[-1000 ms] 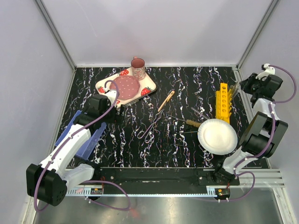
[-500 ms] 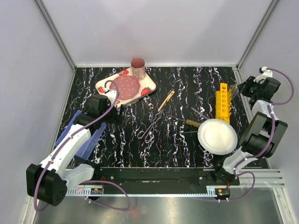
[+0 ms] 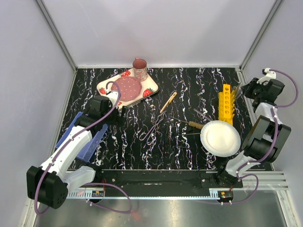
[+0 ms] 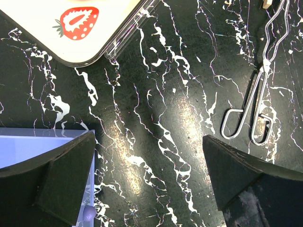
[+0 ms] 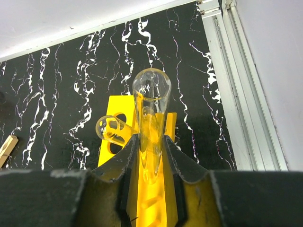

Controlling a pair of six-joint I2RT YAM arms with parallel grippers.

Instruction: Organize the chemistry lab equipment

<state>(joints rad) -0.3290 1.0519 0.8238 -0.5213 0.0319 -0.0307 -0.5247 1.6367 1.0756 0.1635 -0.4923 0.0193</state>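
My right gripper (image 5: pixel 151 149) has its fingers pinched on a thin clear glass test tube (image 5: pixel 151 94), open mouth pointing away from them, over the yellow plastic tube rack (image 5: pixel 113 106). The tube's closed end is hidden, so I can't tell if it's seated. A second tube (image 5: pixel 110 126) leans in a neighbouring hole — I'd stay clear of it, lower straight and let go only once the rack carries the glass. My left gripper (image 4: pixel 151 165) hovers spread and empty, near the bent wire tong (image 4: pixel 259 90).
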